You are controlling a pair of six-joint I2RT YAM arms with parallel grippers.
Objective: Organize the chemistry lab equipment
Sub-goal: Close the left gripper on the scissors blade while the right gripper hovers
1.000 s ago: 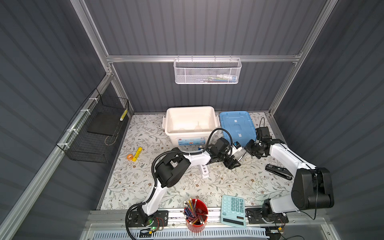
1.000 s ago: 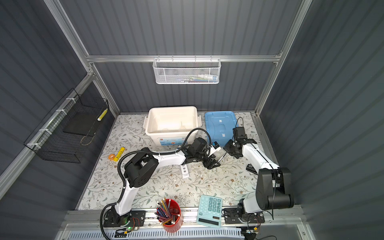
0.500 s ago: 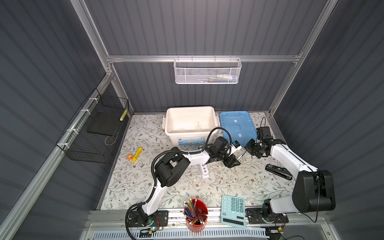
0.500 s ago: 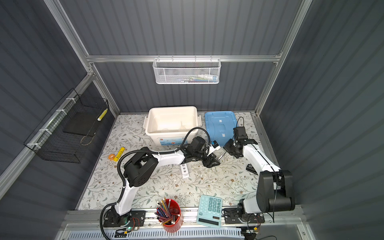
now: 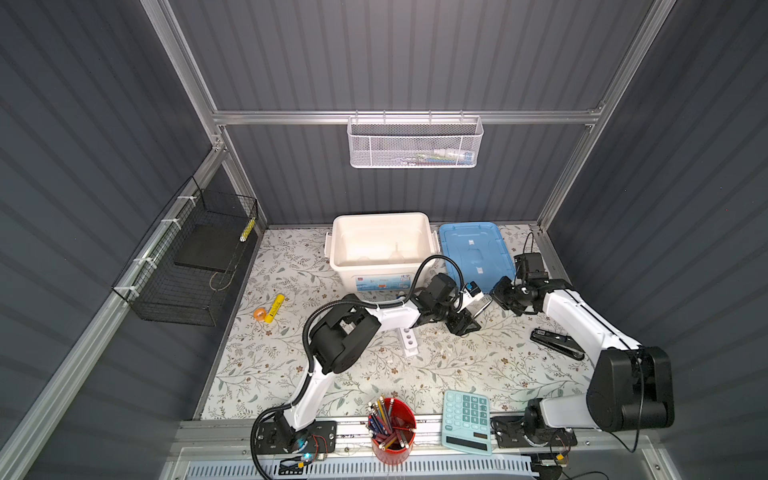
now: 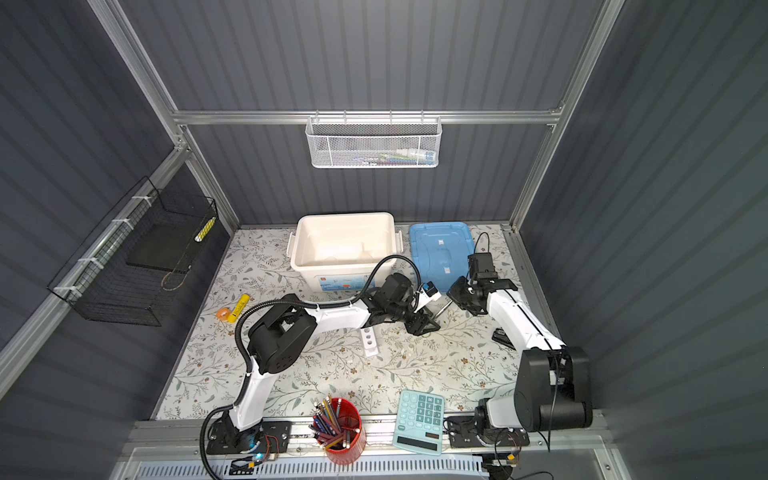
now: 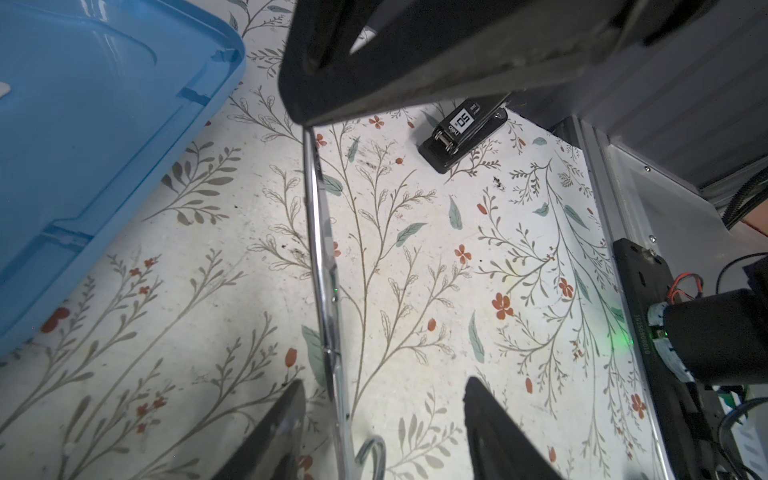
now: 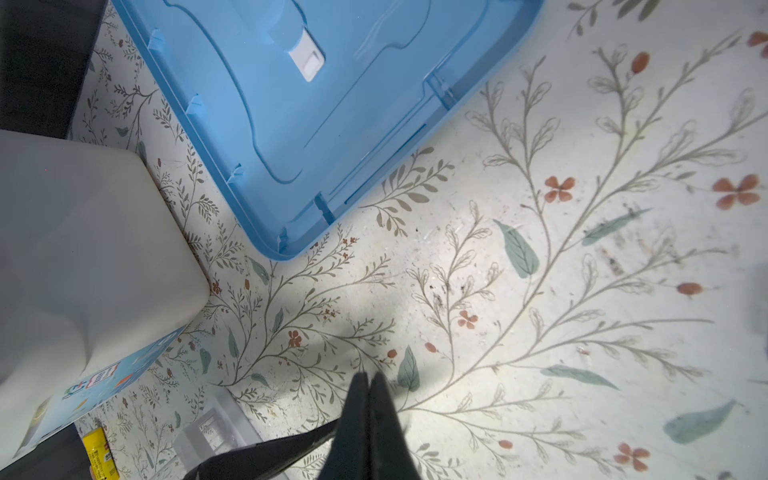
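Note:
The thin silver scissors-like tool runs across the floral mat between my two grippers and shows as a short bright line in both top views. My left gripper is open and straddles the tool's handle end, with the shaft close to one finger. My right gripper is shut on the tool's far tip. The narrow white rack lies just left of the left gripper. A clear funnel shows faintly inside the white bin.
A blue lid lies behind the grippers, beside the bin. A black stapler sits to the right. A teal calculator and a red pencil cup stand at the front edge. A yellow marker lies far left.
My left gripper's fingers have drawn closer together around the tool, and its wrist has barely moved. The right gripper has stayed where it was.

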